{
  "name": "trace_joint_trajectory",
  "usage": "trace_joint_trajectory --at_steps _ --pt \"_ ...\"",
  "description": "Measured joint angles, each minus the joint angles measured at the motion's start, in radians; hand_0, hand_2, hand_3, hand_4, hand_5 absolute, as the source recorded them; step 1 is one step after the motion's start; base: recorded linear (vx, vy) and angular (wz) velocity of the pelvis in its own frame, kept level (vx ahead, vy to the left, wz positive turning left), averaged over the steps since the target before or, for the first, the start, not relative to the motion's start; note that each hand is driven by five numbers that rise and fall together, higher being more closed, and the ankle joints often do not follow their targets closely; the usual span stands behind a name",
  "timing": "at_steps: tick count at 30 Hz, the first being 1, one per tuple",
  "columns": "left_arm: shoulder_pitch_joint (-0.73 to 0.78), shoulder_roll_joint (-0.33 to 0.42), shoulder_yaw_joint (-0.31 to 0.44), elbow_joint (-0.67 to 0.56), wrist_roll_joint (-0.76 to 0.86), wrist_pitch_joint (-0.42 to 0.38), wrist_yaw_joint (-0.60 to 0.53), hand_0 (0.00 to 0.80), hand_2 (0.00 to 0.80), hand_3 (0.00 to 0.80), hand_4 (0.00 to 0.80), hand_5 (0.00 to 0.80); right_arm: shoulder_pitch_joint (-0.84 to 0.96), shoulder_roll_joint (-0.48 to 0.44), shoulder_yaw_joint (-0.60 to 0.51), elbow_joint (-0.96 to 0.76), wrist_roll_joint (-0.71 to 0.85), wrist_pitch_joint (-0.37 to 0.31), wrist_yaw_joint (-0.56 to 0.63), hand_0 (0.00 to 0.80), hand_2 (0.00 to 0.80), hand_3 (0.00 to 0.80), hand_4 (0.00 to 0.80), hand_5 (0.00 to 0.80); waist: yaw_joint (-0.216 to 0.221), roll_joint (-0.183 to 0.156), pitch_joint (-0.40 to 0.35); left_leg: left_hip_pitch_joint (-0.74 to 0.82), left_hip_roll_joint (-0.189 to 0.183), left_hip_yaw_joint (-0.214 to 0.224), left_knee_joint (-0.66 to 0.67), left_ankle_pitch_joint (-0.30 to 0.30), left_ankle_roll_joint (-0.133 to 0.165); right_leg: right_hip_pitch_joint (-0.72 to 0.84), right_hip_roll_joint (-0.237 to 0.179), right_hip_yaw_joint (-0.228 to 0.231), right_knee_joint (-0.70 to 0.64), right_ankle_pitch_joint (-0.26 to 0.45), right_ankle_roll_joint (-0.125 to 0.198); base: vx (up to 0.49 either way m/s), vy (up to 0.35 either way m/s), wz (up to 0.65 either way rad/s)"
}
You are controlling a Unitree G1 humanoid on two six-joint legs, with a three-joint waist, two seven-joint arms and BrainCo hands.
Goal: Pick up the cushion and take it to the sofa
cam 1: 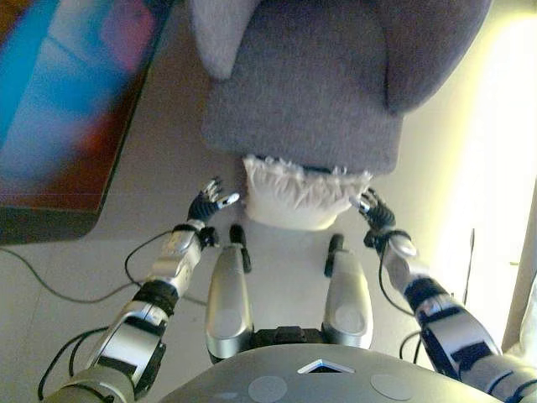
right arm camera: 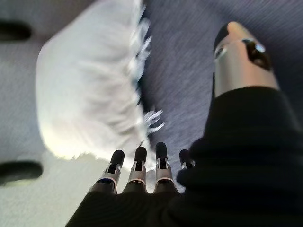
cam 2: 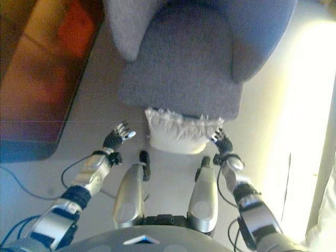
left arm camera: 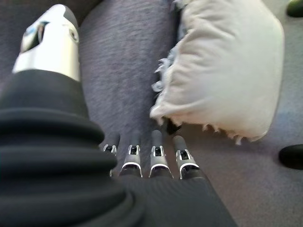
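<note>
One white fringed cushion [cam 1: 304, 198] is seen on the floor [cam 1: 159, 176], leaning against the front edge of one grey armchair [cam 1: 310, 92]. Two hands are counted, one on each side of the cushion. The left hand [cam 1: 211, 201] is held just beside the cushion's left end, apart from it, with its fingers relaxed and nothing grasped. The right hand [cam 1: 372, 209] is placed at the cushion's right end, with fingers extended and nothing clasped; whether it touches the fringe cannot be told. One dark-framed panel with a glossy surface [cam 1: 67, 109] is shown at the robot's left only in the eye views. In the left wrist view, the straight fingers [left arm camera: 158, 156] are shown pointing toward the chair front, just below the cushion's fringe [left arm camera: 165, 78]. In the right wrist view, the fingers [right arm camera: 140, 165] are likewise seen extended, close to the fringed edge of the cushion.
</note>
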Motion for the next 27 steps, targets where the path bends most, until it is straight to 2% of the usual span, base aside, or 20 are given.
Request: trace_joint_trajectory --at_steps 4,12,16,19,25,27 --pt "-0.104 -0.009 -0.008 0.012 0.0 -0.042 0.047 0.0 0.0 0.0 0.0 0.0 -0.152 -0.016 0.025 -0.01 -0.032 0.001 -0.044 0.0 0.0 0.0 0.0 0.0 0.001 0.011 0.074 -0.136 0.008 -0.007 0.111 -0.011 -0.003 -0.149 0.003 0.028 0.117 -0.02 -0.007 -0.119 0.013 -0.06" --pt "-0.167 0.005 0.003 0.014 -0.002 -0.073 0.13 0.0 0.0 0.0 0.0 0.0 -0.192 -0.081 0.04 -0.039 -0.038 0.003 -0.084 0.0 0.0 0.0 0.0 0.0 -0.002 0.013 0.092 -0.388 0.026 -0.049 0.369 -0.102 -0.003 -0.413 -0.001 0.069 0.408 -0.124 -0.023 -0.054 -0.01 0.0" --pt "-0.216 0.042 0.005 0.017 -0.001 -0.069 0.183 0.0 0.0 0.0 0.0 0.0 -0.212 -0.118 0.039 -0.094 -0.055 0.006 -0.109 0.0 0.0 0.0 0.0 0.0 -0.005 0.011 0.095 -0.541 0.031 -0.083 0.503 -0.126 -0.016 -0.568 -0.002 0.079 0.564 -0.167 -0.037 -0.028 -0.036 0.03" --pt "-0.237 0.069 0.011 0.02 -0.001 -0.066 0.2 0.0 0.0 0.0 0.0 0.0 -0.249 -0.124 0.037 -0.098 -0.055 0.007 -0.142 0.0 0.0 0.0 0.0 0.0 -0.025 0.007 0.099 -0.632 0.037 -0.112 0.602 -0.147 -0.028 -0.661 -0.001 0.089 0.679 -0.205 -0.047 0.003 -0.008 0.03" --pt "-0.251 0.07 0.014 0.018 -0.001 -0.061 0.219 0.0 0.0 0.0 0.0 0.0 -0.262 -0.128 0.029 -0.105 -0.007 0.009 -0.196 0.0 0.0 0.0 0.0 0.0 -0.029 0.005 0.102 -0.679 0.049 -0.131 0.668 -0.161 -0.039 -0.716 0.015 0.102 0.751 -0.223 -0.053 0.057 0.013 -0.06" --pt "-0.252 0.07 0.016 0.006 0.0 -0.06 0.22 0.0 0.0 0.0 0.0 0.0 -0.213 -0.13 -0.008 -0.182 0.016 0.007 -0.21 0.0 0.0 0.0 0.0 0.0 -0.039 0.005 0.102 -0.688 0.053 -0.133 0.678 -0.161 -0.038 -0.724 0.017 0.104 0.761 -0.225 -0.053 0.089 0.034 0.0"
